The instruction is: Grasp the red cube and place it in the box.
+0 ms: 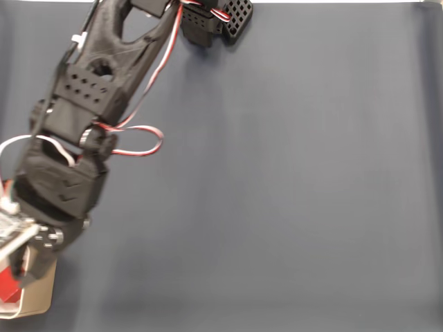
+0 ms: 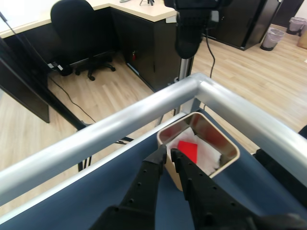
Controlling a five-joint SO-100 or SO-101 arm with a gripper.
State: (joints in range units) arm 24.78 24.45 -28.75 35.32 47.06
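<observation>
The red cube (image 2: 188, 150) lies flat on the white floor inside the beige box (image 2: 231, 149), which stands at the table's corner beside the metal rail. In the wrist view my gripper (image 2: 168, 154) hovers over the box's near rim. Its black fingers are almost touching and hold nothing, with the cube just beyond their tips. In the fixed view the box (image 1: 41, 297) sits at the bottom left edge. A patch of the red cube (image 1: 8, 285) shows inside it, under my gripper (image 1: 16, 271).
The dark blue table cover (image 1: 277, 194) spreads to the right of the arm. An aluminium rail (image 2: 144, 115) frames the table edge by the box. The arm's base (image 1: 214, 21) sits at the top of the fixed view.
</observation>
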